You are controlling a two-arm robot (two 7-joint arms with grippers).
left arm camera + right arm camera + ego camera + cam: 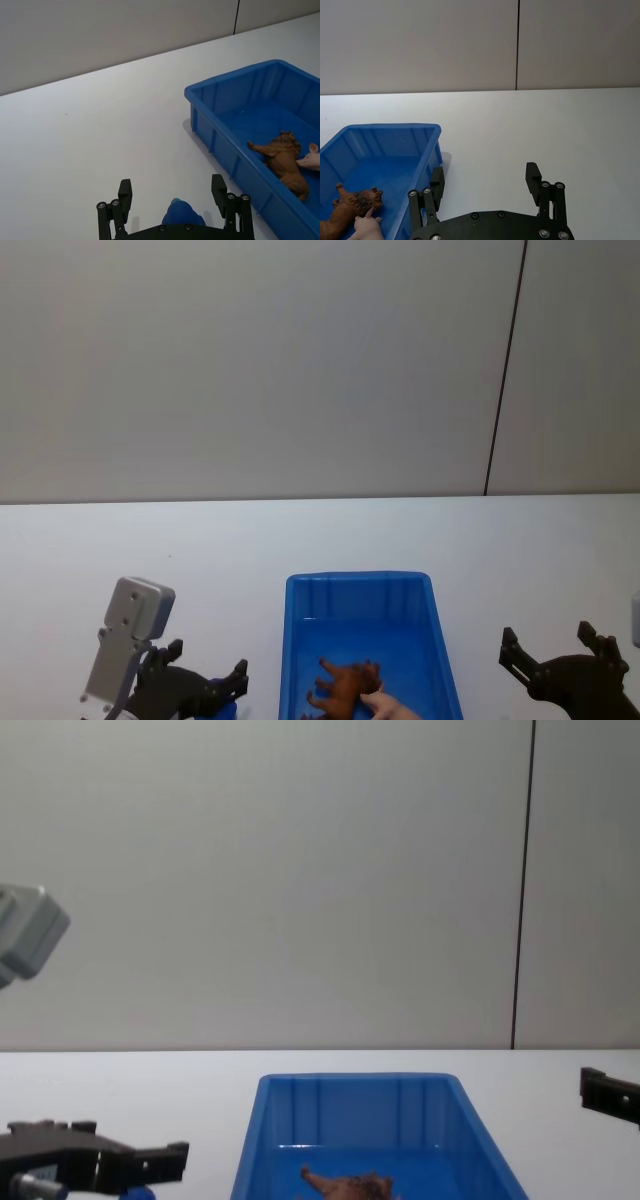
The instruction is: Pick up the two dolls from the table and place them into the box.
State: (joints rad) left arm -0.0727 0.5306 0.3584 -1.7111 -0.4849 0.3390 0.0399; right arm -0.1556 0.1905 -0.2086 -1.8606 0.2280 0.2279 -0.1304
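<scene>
The box (360, 578) is a bright-blue bin at the table's near middle. The brown doll (345, 685) lies on its floor, and a pink pig doll touches it from the near side. The dark-blue doll (181, 216) sits on the table just left of the box (225, 80), between the spread fingers of my left gripper (171, 182), close to the palm; the fingers stand clear of it. My right gripper (547, 635) hovers open and empty over the table right of the box. The right wrist view shows the brown doll (350, 210) and the pink pig doll inside the box (385, 127).
The white table (300, 540) runs back to a plain grey wall with one dark vertical seam (505, 370). Bare tabletop lies on both sides of the box and behind it.
</scene>
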